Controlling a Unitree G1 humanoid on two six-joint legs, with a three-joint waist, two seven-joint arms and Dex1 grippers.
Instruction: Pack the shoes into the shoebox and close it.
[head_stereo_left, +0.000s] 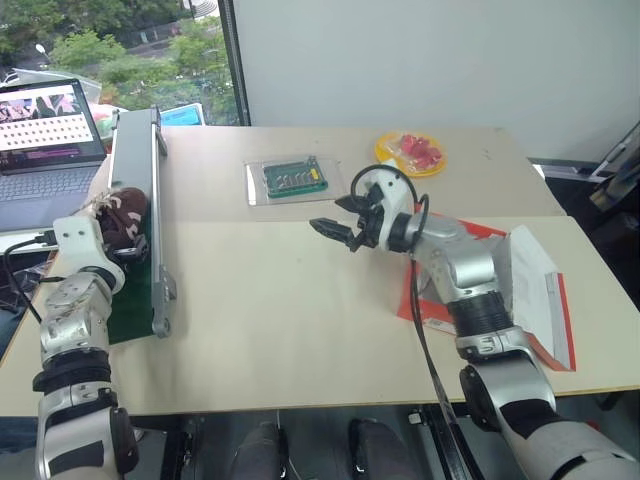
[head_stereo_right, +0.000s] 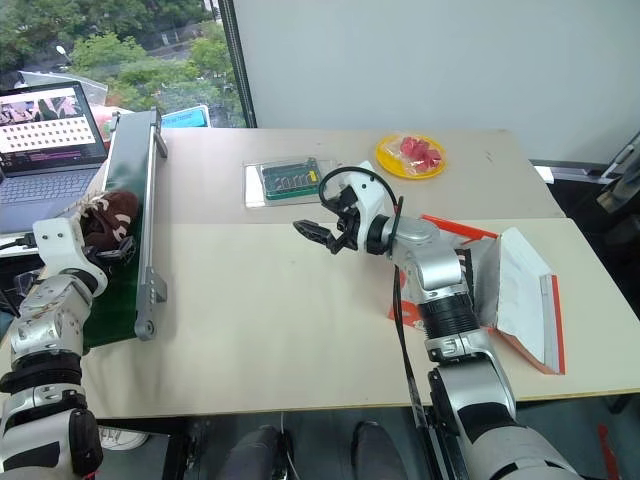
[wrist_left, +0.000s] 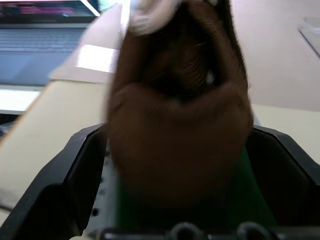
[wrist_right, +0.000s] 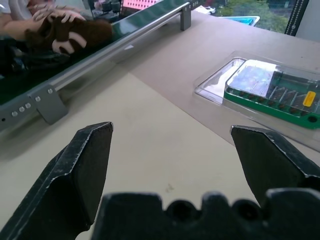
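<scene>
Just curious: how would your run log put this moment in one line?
left pincer: open around brown shoe | right pincer: open, empty | shoebox: open

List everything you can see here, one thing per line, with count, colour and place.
shoe: one, dark brown, on the green belt at the table's left
green belt with grey rails: one, along the table's left edge
shoebox: one, red-orange with white inside, lid open, right side, partly under the right arm
clear case: one, green insert, far centre of the table
plate: one, yellow, holding red pieces, far side
laptop: one, grey, screen lit, beyond the belt on the left
table: one, beige
left gripper: black, open, its fingers on either side of the shoe
right gripper: black, open, empty, above mid-table
</scene>
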